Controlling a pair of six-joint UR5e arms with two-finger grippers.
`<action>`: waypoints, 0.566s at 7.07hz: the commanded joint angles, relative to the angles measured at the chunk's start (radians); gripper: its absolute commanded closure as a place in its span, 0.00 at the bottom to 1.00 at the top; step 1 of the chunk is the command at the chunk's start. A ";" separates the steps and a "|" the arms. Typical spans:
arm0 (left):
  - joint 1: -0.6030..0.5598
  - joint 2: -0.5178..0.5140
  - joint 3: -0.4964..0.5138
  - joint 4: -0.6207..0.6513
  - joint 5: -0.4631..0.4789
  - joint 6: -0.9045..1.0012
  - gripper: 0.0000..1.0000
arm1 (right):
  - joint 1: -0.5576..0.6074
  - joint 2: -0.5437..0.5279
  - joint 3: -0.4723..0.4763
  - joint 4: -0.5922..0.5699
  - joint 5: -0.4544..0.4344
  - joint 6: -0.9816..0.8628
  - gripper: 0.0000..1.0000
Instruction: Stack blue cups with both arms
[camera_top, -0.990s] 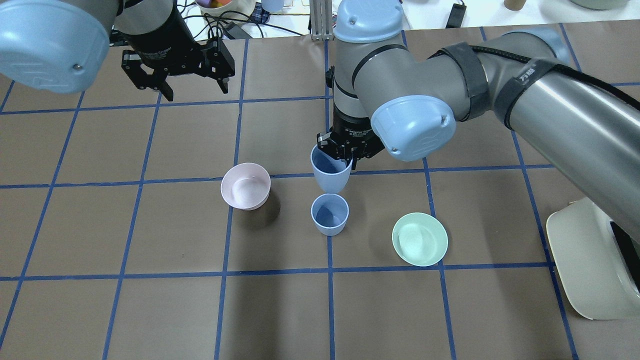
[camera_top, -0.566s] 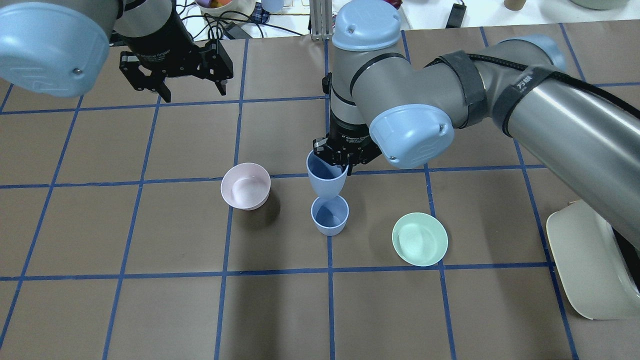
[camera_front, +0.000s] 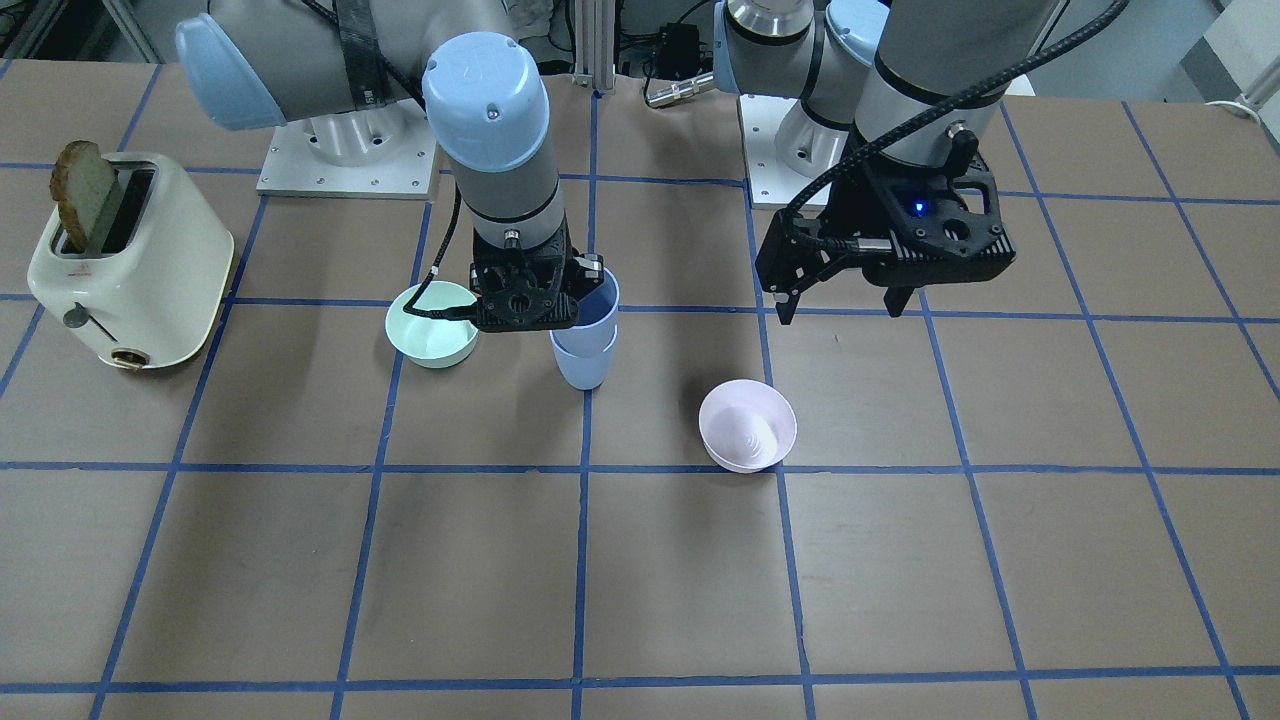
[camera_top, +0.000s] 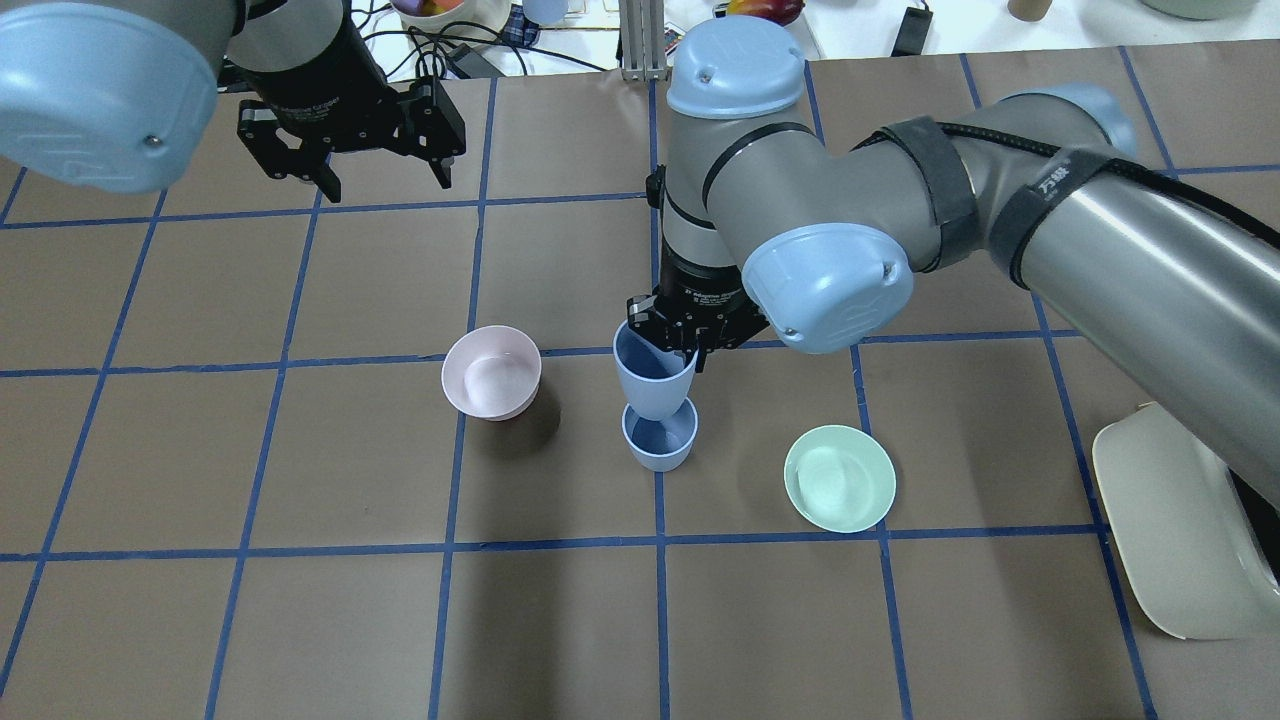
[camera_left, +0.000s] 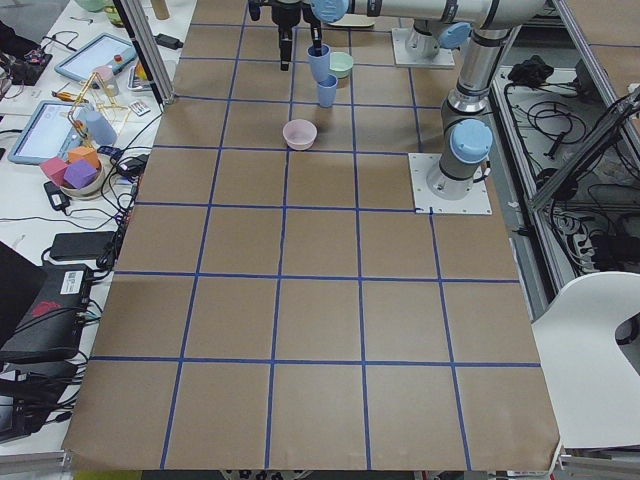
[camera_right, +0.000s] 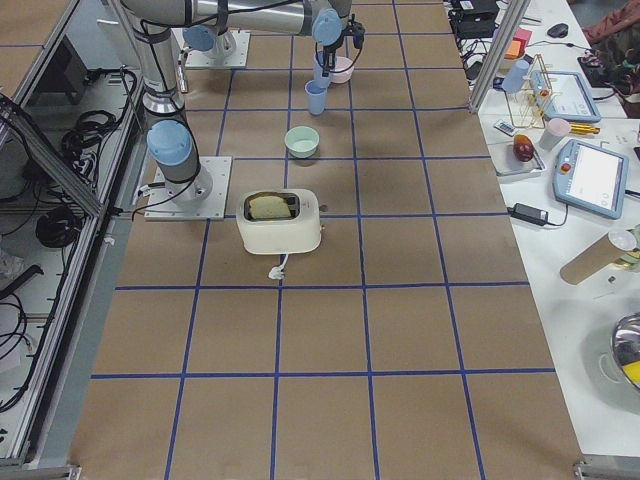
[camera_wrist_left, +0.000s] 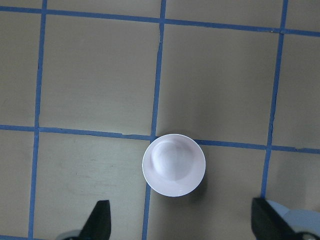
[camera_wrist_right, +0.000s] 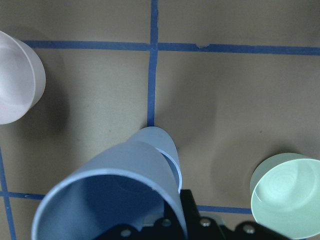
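Observation:
My right gripper (camera_top: 682, 345) is shut on the rim of one blue cup (camera_top: 652, 375), held slightly tilted. Its base sits in the mouth of the second blue cup (camera_top: 660, 445), which stands upright on the table. In the front view the held cup (camera_front: 598, 300) is nested partly into the standing cup (camera_front: 584, 365). The right wrist view shows the held cup (camera_wrist_right: 110, 200) over the lower cup's rim (camera_wrist_right: 170, 147). My left gripper (camera_top: 375, 175) is open and empty, high above the table at the far left, over the pink bowl (camera_wrist_left: 173, 165).
A pale pink bowl (camera_top: 491, 372) stands left of the cups and a mint-green bowl (camera_top: 839, 478) to their right. A cream toaster (camera_front: 130, 260) with a slice of bread stands at the table's right end. Blue tape lines grid the brown table.
My right gripper has come down and slightly nearer with the held cup, whose base now sits in the standing cup's mouth. The left gripper has hardly moved.

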 joint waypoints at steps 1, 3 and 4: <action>0.000 0.000 0.003 0.000 0.000 0.000 0.00 | 0.000 -0.001 0.022 0.001 0.002 0.002 1.00; 0.000 0.000 0.008 -0.001 0.001 -0.002 0.00 | 0.000 0.001 0.026 -0.005 0.003 0.000 1.00; 0.000 0.000 0.008 -0.001 0.002 -0.002 0.00 | 0.000 0.005 0.026 -0.015 0.003 0.002 0.80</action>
